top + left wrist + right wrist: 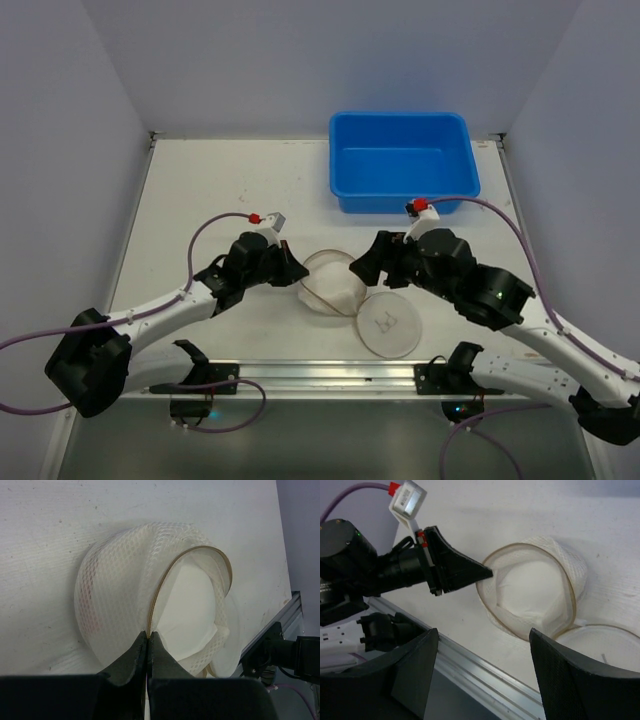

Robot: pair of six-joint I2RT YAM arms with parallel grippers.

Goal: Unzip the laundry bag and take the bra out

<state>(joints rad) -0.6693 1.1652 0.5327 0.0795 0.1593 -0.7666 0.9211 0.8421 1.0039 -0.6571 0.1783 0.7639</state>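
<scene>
White mesh drum-shaped laundry bag point(112, 597) looks unzipped; left gripper point(149, 644) clenched on its tan zipper rim point(161, 587), right gripper point(482, 635) jaws released. I'd reach inside next.

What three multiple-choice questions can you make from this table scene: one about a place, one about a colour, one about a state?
1. Where on the white table is the blue plastic tub?
A) far right
B) near left corner
C) between the arm bases

2. What colour is the zipper band round the white mesh laundry bag?
A) red
B) tan
C) green

3. What is the left gripper doing?
A) hanging open over the tub
B) pinched shut on the bag's rim
C) out of sight

Answers:
1 A: the top view shows it at the far right.
2 B: the left wrist view shows a tan strip.
3 B: its fingers meet on the band.
</scene>
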